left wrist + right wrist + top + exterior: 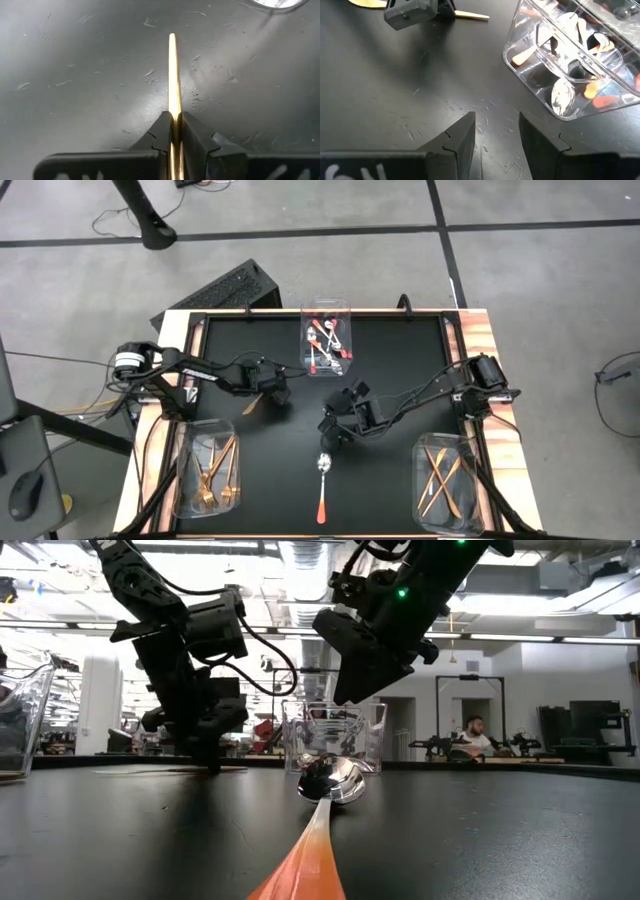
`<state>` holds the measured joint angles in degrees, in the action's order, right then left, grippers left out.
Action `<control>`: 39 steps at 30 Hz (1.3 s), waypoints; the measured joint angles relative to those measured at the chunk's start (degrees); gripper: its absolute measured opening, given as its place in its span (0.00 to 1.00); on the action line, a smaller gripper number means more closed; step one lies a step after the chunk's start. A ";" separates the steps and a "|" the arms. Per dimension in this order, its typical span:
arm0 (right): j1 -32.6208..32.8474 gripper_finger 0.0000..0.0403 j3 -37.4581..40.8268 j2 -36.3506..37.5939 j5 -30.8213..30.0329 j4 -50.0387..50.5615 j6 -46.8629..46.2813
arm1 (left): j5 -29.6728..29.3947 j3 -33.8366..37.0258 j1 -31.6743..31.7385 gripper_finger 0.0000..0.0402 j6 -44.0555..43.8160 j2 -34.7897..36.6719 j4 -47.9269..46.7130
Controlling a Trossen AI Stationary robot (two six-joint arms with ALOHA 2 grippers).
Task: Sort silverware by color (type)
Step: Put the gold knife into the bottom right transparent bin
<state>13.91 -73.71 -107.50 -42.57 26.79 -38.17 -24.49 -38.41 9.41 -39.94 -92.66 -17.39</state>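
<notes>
One loose spoon point(322, 485) lies near the table's point(395, 350) front edge, while the left gripper point(262, 395) works a gold utensil point(250, 404) toward the left edge; the right gripper point(335, 427) hovers mid-table. From table height, the spoon's bowl point(332, 780) looks glossy, probably slippery. The left wrist camera shows fingers point(162, 135) pinched on the thin gold utensil point(173, 80) lying flat (light, stiff, likely best gripped mid-shaft). The right wrist camera shows fingers point(462, 140) apart, empty, near the spoon bin point(570, 55).
</notes>
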 joint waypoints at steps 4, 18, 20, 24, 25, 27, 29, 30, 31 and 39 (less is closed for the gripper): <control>0.34 0.43 0.02 0.00 0.02 0.03 -0.34 | 0.02 0.07 -0.02 0.04 0.77 -0.02 0.22; -1.38 0.43 0.06 -0.81 2.41 0.14 -2.79 | -3.85 0.50 -8.08 0.03 -0.81 16.21 -3.57; -1.90 0.43 0.02 -0.76 3.64 -3.14 -1.58 | -5.99 0.50 -10.47 0.03 -1.15 19.29 -2.08; -2.05 0.43 -0.05 -0.74 5.08 -10.41 1.88 | -13.35 0.48 -15.34 0.03 1.08 23.33 3.43; -2.03 0.43 -0.05 -0.74 5.16 -12.64 3.18 | -14.67 0.48 -16.48 0.03 1.84 23.94 5.27; -2.03 0.43 -0.05 -0.72 5.16 -16.31 5.46 | -16.89 0.44 -18.33 0.03 3.48 24.57 9.22; -2.05 0.43 1.03 -0.70 5.79 -20.74 7.35 | -18.82 0.37 -19.94 0.03 5.03 24.52 12.56; -2.25 0.43 2.58 -0.66 6.65 -24.44 8.43 | -20.01 0.37 -20.73 0.03 5.71 24.33 13.66; -2.62 0.43 4.78 -0.63 7.97 -29.53 9.30 | -21.37 0.37 -21.51 0.03 6.26 23.96 14.82; -7.20 0.43 27.34 -2.08 24.41 -80.24 10.87 | -28.31 0.37 -24.92 0.03 6.14 18.57 18.37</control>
<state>6.71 -46.37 -109.59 -18.16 -53.45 -27.30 -52.80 -38.04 -15.51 -33.80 -74.09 0.99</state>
